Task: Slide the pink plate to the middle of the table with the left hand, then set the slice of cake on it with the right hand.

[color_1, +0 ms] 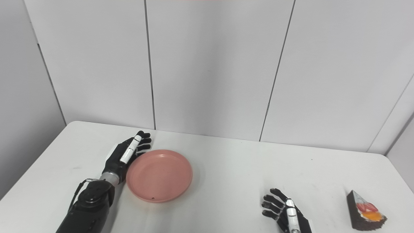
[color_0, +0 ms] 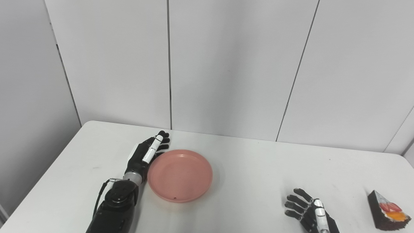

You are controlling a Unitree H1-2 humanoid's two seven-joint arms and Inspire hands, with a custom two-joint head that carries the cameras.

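The pink plate [color_0: 179, 174] lies flat on the white table [color_0: 245, 161], left of the table's middle. My left hand [color_0: 147, 154] is partly closed, its fingers curled along the plate's left rim and touching it. The slice of cake [color_0: 388, 212], dark with red and orange fruit on top, sits at the right near the front edge. My right hand [color_0: 309, 210] rests open on the table, fingers spread, to the left of the cake and apart from it. Nothing is on the plate.
White wall panels [color_0: 226, 64] stand straight behind the table's far edge. The table's left edge runs diagonally down past my left forearm [color_0: 114, 207].
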